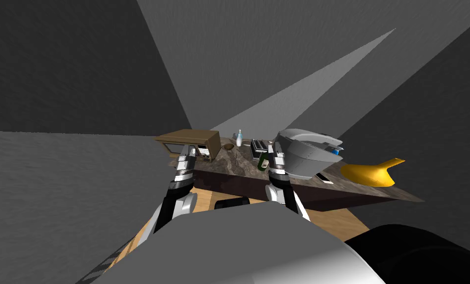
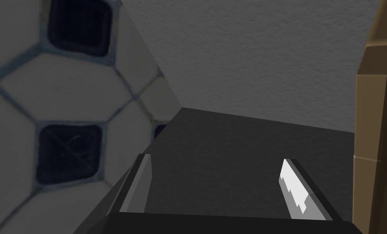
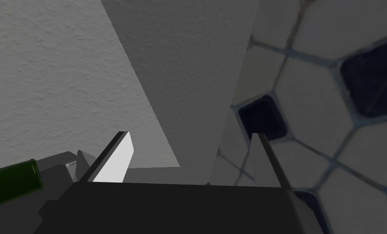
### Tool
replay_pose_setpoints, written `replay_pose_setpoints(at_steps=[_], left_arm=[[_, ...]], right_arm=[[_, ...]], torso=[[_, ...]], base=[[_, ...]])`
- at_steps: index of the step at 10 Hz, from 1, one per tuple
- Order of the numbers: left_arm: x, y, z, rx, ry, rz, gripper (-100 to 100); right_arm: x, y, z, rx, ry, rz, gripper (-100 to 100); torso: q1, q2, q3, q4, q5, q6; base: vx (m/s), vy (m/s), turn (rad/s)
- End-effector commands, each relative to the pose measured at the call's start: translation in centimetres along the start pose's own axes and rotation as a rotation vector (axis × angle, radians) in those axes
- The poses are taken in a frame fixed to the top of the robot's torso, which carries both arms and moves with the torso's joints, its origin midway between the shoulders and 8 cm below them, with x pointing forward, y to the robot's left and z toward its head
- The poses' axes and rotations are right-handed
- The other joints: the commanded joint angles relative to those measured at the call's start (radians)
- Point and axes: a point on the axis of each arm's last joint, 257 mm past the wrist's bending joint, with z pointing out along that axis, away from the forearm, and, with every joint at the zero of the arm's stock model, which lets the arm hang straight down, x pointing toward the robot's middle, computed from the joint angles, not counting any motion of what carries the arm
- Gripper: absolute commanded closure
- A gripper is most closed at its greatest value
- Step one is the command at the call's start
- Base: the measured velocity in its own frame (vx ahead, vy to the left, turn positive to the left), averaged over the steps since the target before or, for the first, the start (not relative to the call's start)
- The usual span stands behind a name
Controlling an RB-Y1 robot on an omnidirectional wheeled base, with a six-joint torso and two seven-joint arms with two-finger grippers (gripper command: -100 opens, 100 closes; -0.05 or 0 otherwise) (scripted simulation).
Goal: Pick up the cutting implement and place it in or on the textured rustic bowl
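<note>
A small brown bowl sits on the mottled counter top, between a brown box-like appliance and a toaster. A small flat dark-and-white thing lies near the counter's front edge; I cannot tell whether it is the knife. My left gripper hangs in front of the brown appliance, and in its wrist view the gripper is open and empty. My right gripper hovers beside a green bottle, open with nothing between its fingers.
A pale bottle stands behind the bowl. A large grey rounded appliance and a yellow curved thing take up the counter's right side. The green bottle's neck lies close to my right fingers. Grey walls rise behind the counter.
</note>
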Motion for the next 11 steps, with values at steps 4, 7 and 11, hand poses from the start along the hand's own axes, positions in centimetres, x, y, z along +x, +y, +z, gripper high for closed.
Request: replay_pose_setpoints(at_steps=[4,7,11], left_arm=[[0.0,0.0,0.0,0.000,0.000,0.000,0],[0.0,0.0,0.0,0.000,0.000,0.000,0],[0.0,0.0,0.0,0.000,0.000,0.000,0]], right_arm=[[2.1,-2.3,0.4,0.042,0.130,-0.022,-100],[3.4,-4.9,0.9,0.095,0.221,-0.044,-100],[4.2,-7.4,1.3,0.154,0.281,-0.069,-100]], torso=[[0.001,0.002,0.001,0.001,0.000,0.000],[0.002,0.003,0.002,0.001,0.000,0.000],[0.002,0.002,0.001,0.001,0.000,-0.001]], base=[[-0.037,0.019,0.072],[-0.053,0.037,0.143],[-0.037,0.030,0.099]])
